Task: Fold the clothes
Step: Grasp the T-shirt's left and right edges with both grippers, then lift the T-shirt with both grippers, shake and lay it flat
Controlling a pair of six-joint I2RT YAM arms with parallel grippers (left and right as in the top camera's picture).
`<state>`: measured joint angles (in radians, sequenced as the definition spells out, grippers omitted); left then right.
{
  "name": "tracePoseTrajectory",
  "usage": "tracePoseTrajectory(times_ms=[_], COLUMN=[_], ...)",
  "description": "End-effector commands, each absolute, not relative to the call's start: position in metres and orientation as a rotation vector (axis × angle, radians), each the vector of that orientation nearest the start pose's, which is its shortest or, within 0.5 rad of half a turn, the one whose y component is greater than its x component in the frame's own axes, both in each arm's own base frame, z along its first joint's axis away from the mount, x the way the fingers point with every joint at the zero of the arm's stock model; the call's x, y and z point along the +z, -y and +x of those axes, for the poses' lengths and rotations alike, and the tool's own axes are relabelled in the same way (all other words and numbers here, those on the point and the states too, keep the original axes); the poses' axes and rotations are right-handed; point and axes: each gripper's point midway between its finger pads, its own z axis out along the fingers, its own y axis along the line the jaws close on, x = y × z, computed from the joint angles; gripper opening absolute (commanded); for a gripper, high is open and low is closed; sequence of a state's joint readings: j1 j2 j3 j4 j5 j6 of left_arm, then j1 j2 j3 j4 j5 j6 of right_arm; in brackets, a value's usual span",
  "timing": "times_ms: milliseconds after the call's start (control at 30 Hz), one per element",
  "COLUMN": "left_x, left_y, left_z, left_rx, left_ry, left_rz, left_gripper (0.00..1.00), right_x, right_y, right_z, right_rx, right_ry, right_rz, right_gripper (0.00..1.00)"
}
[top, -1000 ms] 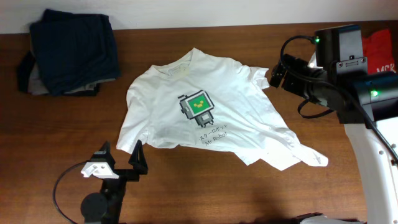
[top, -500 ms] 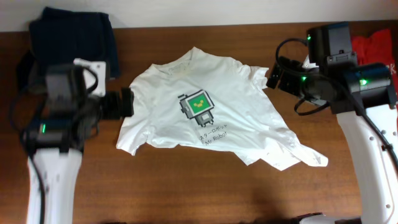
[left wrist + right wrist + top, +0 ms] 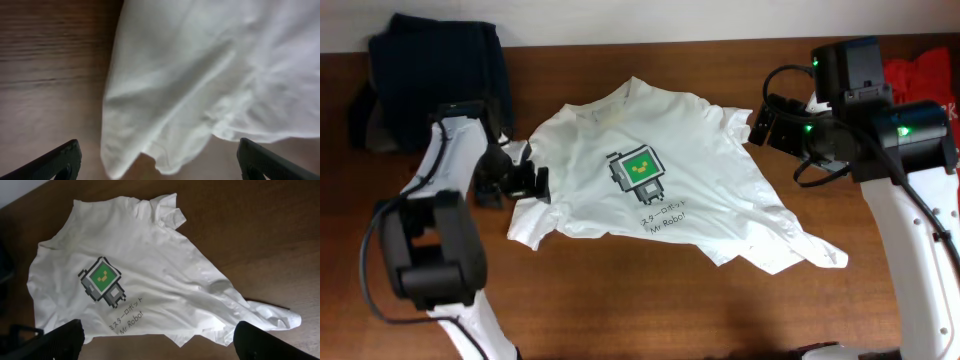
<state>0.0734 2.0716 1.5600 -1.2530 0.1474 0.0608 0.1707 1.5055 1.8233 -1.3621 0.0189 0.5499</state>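
Note:
The white T-shirt [image 3: 660, 190] lies spread face up on the wooden table, its green-and-grey robot print [image 3: 637, 170] showing. Its lower right hem is bunched and creased. My left gripper [image 3: 525, 182] is open at the shirt's left sleeve, low over the table. The left wrist view shows the sleeve edge [image 3: 165, 135] between the two open fingers [image 3: 157, 167]. My right gripper [image 3: 760, 122] is open and empty, held high beside the shirt's right sleeve. The right wrist view shows the whole shirt [image 3: 150, 280] below its fingers [image 3: 157, 347].
Dark navy folded garments [image 3: 435, 80] lie at the back left, close to the left arm. A red T-shirt [image 3: 920, 80] lies at the back right, partly behind the right arm. Bare wood [image 3: 640, 310] runs along the table's front.
My left arm has swung from the table's front to the shirt's left sleeve and turned its gripper down onto it. The right arm has barely moved. The shirt lies as before.

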Motion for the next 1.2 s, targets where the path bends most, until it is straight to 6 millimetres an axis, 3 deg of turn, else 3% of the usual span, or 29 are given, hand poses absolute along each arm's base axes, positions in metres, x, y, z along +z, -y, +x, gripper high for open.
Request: tracePoseTrajectory(times_ms=[0, 100, 200, 233, 267, 300, 333, 400, 500, 600, 700, 800, 867, 1000, 1167], left_x=[0.018, -0.001, -0.012, -0.016, -0.018, -0.019, -0.02, -0.02, -0.019, -0.018, -0.018, -0.017, -0.017, -0.017, -0.017], left_y=[-0.008, -0.012, -0.012, -0.017, -0.022, -0.025, -0.027, -0.038, -0.04, -0.04, -0.04, -0.039, -0.039, -0.039, -0.039], left_z=[0.34, 0.339, 0.339, 0.337, 0.335, 0.333, 0.334, 0.333, 0.329, 0.328, 0.327, 0.323, 0.322, 0.323, 0.323], left_rx=[-0.204, -0.157, -0.153, -0.101, -0.044, -0.008, -0.003, 0.062, 0.06, 0.06, 0.06, 0.06, 0.061, 0.06, 0.061], left_ry=[-3.38, -3.413, -3.404, -3.405, -3.411, -3.415, -3.41, -3.398, -3.413, -3.416, -3.419, -3.438, -3.44, -3.439, -3.438], left_rz=[-0.04, -0.104, -0.109, -0.162, -0.192, -0.2, -0.211, -0.345, -0.361, -0.361, -0.361, -0.363, -0.362, -0.362, -0.362], left_gripper=[0.98, 0.87, 0.61, 0.37, 0.22, 0.16, 0.04, 0.01, 0.01, 0.02, 0.02, 0.02, 0.01, 0.02, 0.02], right_x=[0.302, 0.293, 0.281, 0.275, 0.271, 0.261, 0.245, 0.205, 0.142, 0.093, 0.052, 0.027, 0.016, 0.008, -0.008], right_y=[-0.048, -0.032, -0.027, -0.025, -0.024, -0.029, -0.038, -0.047, -0.073, -0.106, -0.123, -0.129, -0.118, -0.111, -0.116], right_z=[0.334, 0.317, 0.287, 0.273, 0.264, 0.256, 0.249, 0.231, 0.21, 0.206, 0.208, 0.224, 0.231, 0.217, 0.207], right_rx=[0.189, 0.058, -0.005, -0.032, -0.048, -0.025, 0.023, 0.042, 0.194, 0.228, 0.153, 0.089, -0.035, -0.099, -0.021], right_ry=[-2.568, -2.625, -2.746, -2.797, -2.83, -2.887, -2.965, -3.105, -3.257, -3.269, -3.272, -3.246, -3.221, -3.244, -3.26], right_rz=[0.521, 0.553, 0.583, 0.639, 0.667, 0.67, 0.679, 0.709, 0.728, 0.568, 0.564, 0.505, 0.504, 0.629, 0.65], right_gripper=[0.99, 0.99, 0.99, 0.99, 0.99, 0.99, 0.99, 0.95, 0.72, 0.7, 0.66, 0.62, 0.59, 0.58, 0.59])
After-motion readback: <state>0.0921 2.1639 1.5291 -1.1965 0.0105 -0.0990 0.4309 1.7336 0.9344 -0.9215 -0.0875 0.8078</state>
